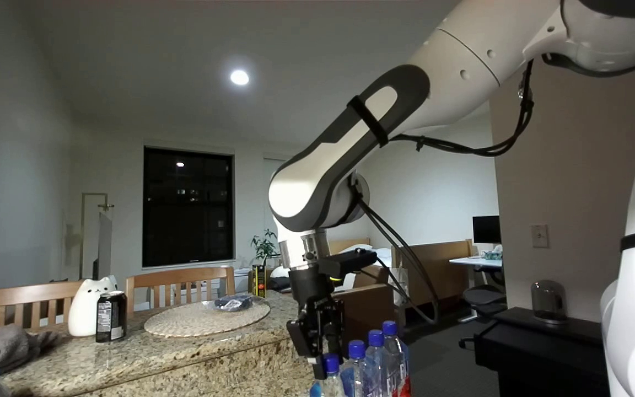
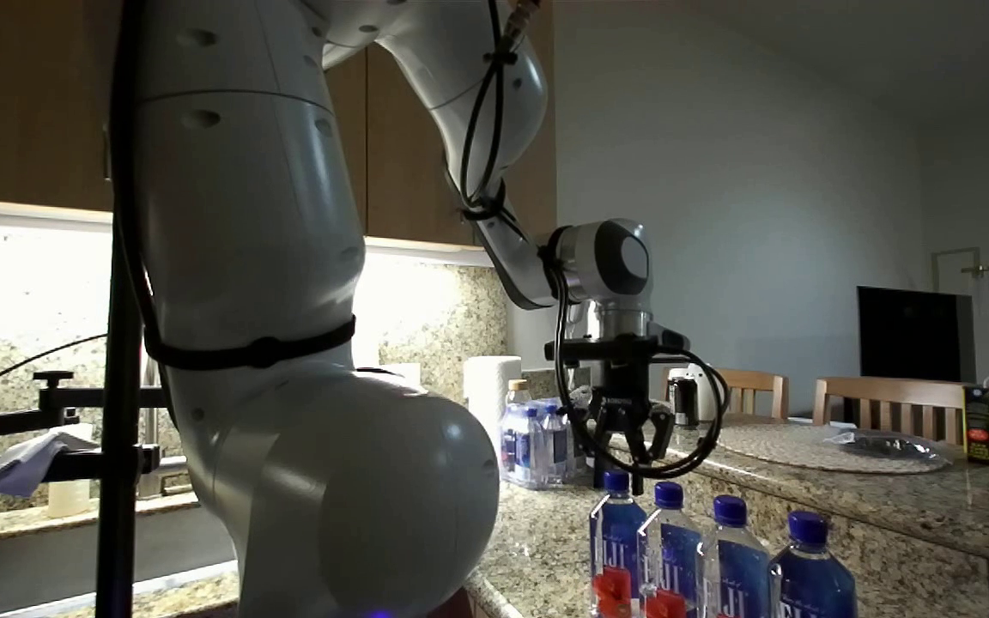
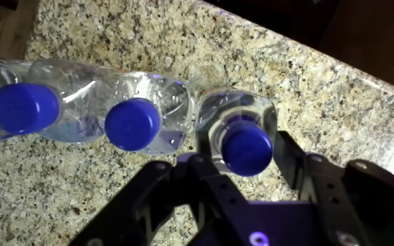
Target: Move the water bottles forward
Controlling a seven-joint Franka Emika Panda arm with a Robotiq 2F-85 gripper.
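Several clear water bottles with blue caps and blue labels with red patches stand upright in a row on the lower counter, in an exterior view (image 2: 675,554) and in another exterior view (image 1: 359,375). My gripper (image 3: 243,137) is open, pointing down over the end bottle (image 3: 246,148) of the row. Its fingers stand on either side of that bottle's cap, with a gap showing on both sides. Two more caps show to the left in the wrist view (image 3: 132,124). In both exterior views the fingertips (image 1: 328,361) are at cap height of this end bottle (image 2: 617,536). The bottle bases are hidden in the exterior views.
A raised granite counter (image 1: 185,358) beside the row holds a woven mat (image 1: 202,320), a black can (image 1: 111,317) and a white cat figure (image 1: 81,311). More bottles (image 2: 537,446) stand at the back near a paper towel roll (image 2: 486,395). The counter edge (image 3: 320,54) runs close behind the row.
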